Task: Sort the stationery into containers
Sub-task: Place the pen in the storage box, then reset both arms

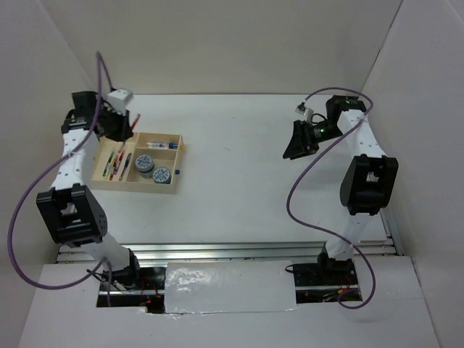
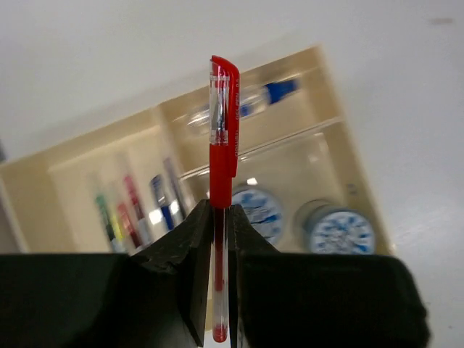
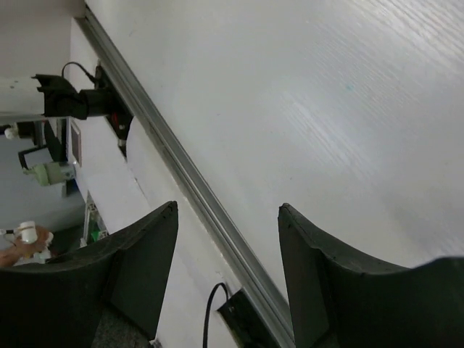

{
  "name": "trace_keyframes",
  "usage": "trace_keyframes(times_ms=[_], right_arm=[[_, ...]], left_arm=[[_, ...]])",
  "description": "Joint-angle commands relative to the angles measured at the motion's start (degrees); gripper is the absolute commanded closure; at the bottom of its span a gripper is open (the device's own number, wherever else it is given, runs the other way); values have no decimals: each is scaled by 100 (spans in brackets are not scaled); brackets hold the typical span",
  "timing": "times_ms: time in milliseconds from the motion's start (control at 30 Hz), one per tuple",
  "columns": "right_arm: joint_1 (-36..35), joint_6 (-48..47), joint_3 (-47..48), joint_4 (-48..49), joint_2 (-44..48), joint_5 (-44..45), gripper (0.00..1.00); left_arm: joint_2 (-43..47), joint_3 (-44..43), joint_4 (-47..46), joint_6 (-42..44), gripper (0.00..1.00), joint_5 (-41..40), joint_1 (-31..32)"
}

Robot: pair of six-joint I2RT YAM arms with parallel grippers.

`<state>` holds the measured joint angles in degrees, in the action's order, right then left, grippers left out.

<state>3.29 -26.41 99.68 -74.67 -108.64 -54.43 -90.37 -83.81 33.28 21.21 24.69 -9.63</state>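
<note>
1. Red plastic gel pen with a clear capped end (image 2: 224, 130) stands pinched in my left pincer (image 2: 221, 217); the fingers are pressed together on its lower barrel, the cap points away from the wrist, and the other end shows low down between the jaws.
2. Beyond the pen lies the shallow tan wooden divided tray (image 1: 136, 188); in the top view the left pincer hovers at the tray's far left corner, with the pen lifted off the tray.
3. I judge the step in hand to be laying this pen in the long compartment where the row of coloured pens (image 2: 130, 214) already lies; I would turn the wrist until the pen runs parallel with them, lower it close to the floor, then spread the fingers; a drop from height risks a bounce over the divider.
4. I would steer off the compartment holding the two round blue-and-white patterned jars, and the one holding the clear blue-capped bottle (image 2: 246, 101).
5. My right pincer (image 3: 228, 209) stands spread and empty over the white tabletop (image 3: 326, 109), well apart from the tray.
</note>
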Motion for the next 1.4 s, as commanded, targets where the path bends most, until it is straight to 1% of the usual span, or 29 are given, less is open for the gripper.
trace_keyframes(times_ms=[0,33,133,300,333,367,433,600,700,867,967,1033,1067,1100,1167,1233,1267,1300,1333,1367], right_arm=[[145,154,-404,347,500,239,36],[189,232,-736,635,589,371,36],[304,382,-1334,1243,923,889,36],[584,549,-1705,1675,1108,1470,36],[637,576,-1741,1728,1134,1514,36],[690,567,-1767,1763,1152,1558,36],[831,567,-1881,1860,1231,1743,37],[1138,515,-2102,2053,1424,2112,36],[1244,409,-2146,1992,1486,2156,36],[1411,321,-2277,1957,1556,2139,37],[1429,260,-2312,1913,1583,2165,37],[1464,233,-2365,1913,1661,2226,37],[1473,233,-2391,1939,1697,2270,38],[1482,225,-2409,1948,1749,2305,38],[1560,216,-2488,2053,1950,2428,38],[1683,233,-2584,2141,2136,2446,38],[1849,242,-2611,2167,2345,2455,38],[1938,268,-2725,2281,2487,2455,37],[2139,286,-2804,2360,2819,2429,37],[2236,295,-2918,2483,3031,2429,36]], left_arm=[[-515,-547,329,-698,100,55,-863],[-630,-618,389,-645,100,-120,-944],[-886,-628,303,-574,100,-472,-1120],[-1228,-444,48,-600,94,-921,-1173],[-1281,-417,-14,-688,93,-1000,-1190],[-1386,-373,-119,-715,90,-992,-1251],[-1509,-320,-251,-837,86,-1001,-1331],[-1870,-320,-559,-1153,85,-1124,-1489],[-2072,-338,-682,-1233,84,-1142,-1533],[-2239,-224,-840,-1216,74,-1176,-1393],[-2319,-250,-876,-1181,64,-1300,-1270],[-2293,-337,-762,-1163,44,-1204,-1234],[-2240,-338,-744,-1189,37,-1038,-1234],[-2022,-285,-796,-1216,15,-975,-1243],[-1740,-250,-805,-1242,1,-843,-1252],[-1257,-215,-674,-1181,1,-589,-1208],[-881,-206,-613,-1042,1,-457,-1191],[-677,-180,-429,-936,1,-152,-1173],[-275,-136,-349,-700,1,-148,-1016],[-71,-101,-261,-558,1,-244,-910]])
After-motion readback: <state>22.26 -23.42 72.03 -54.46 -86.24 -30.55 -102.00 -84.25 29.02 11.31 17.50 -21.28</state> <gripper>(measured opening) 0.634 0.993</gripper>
